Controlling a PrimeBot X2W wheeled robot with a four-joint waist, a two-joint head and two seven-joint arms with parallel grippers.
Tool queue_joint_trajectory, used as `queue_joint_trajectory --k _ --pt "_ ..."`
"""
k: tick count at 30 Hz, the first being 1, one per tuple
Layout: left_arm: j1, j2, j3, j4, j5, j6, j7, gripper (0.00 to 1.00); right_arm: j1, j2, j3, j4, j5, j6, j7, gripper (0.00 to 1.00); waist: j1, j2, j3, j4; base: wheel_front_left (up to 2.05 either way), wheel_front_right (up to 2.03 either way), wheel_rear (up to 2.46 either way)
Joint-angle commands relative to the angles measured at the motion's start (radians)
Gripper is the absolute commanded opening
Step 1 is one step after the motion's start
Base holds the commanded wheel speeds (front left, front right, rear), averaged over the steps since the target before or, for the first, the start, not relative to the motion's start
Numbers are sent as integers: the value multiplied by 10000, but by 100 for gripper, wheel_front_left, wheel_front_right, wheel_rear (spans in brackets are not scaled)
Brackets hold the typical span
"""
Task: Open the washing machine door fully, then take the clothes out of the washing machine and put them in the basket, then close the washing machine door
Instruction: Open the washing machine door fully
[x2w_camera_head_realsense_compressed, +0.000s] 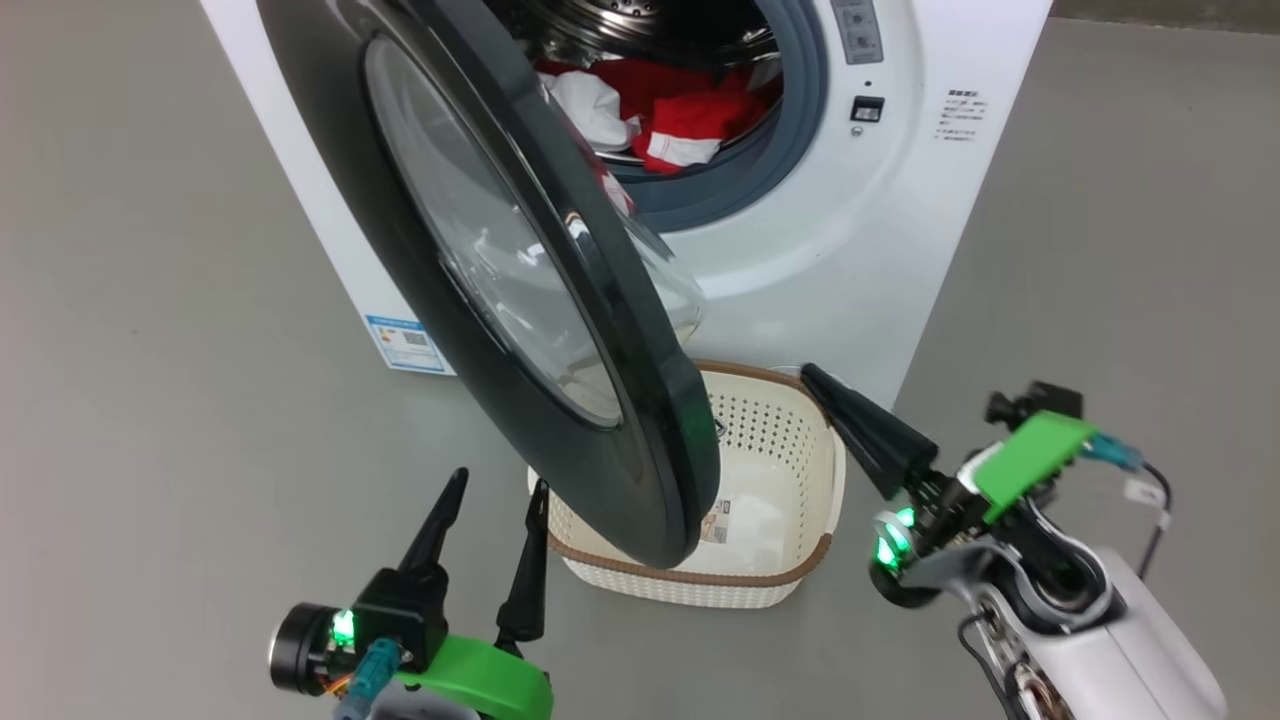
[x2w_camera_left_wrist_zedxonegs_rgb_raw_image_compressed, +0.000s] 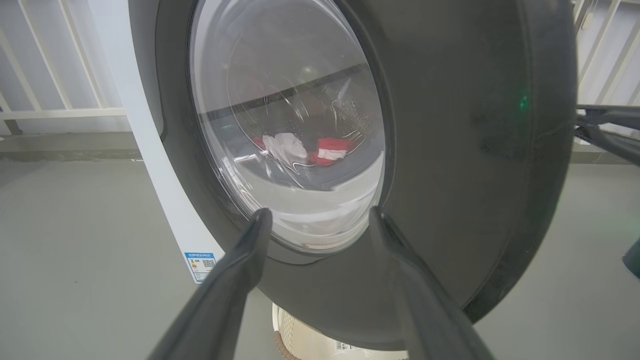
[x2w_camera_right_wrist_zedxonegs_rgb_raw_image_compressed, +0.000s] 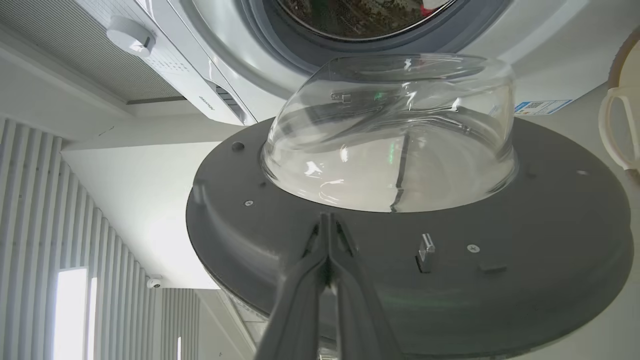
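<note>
The washing machine (x2w_camera_head_realsense_compressed: 850, 250) stands behind the washing machine door (x2w_camera_head_realsense_compressed: 500, 280), its drum mouth uncovered. The door is swung partly open and juts out toward the camera, glossy outer face to the left, clear glass bowl bulging from its grey inner face on the right. The basket (x2w_camera_head_realsense_compressed: 770, 435) sits on the floor below the door's lower edge, partly hidden by the rim. The clothes (x2w_camera_head_realsense_compressed: 680, 120), red with white stripes plus a white piece, lie in the drum beyond the door's inner side. The right gripper (x2w_camera_head_realsense_compressed: 812, 375), fingers pressed together and holding nothing, points at the door's inner face just below the glass bowl; contact cannot be told. The left gripper (x2w_camera_head_realsense_compressed: 500, 480), fingers spread wide and empty, faces the door's outer side near its lower rim. A blue label sticker (x2w_camera_head_realsense_compressed: 407, 343) shows left of the door.
</note>
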Motion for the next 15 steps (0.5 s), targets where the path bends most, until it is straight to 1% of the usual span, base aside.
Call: queue_joint_trajectory --k 1,2,10,15 --pt "-35 108 373 -189 11 -67 -92 100 104 99 35 -375 -113 77 -112 62 0 0 -33 -65 0 0 0" --pt "-23 108 395 -182 2 -76 -92 100 275 99 -67 -528 -234 77 -216 100 0 0 -37 -107 0 0 0" --pt "155 108 523 -93 4 -176 -92 100 1999 99 -488 -1736 -1314 77 -1064 100 0 0 -265 -409 0 0 0" --pt "284 121 697 -44 65 -219 -92 100 3241 99 -609 -2548 -1715 77 -1809 100 0 0 -397 -621 0 0 0"
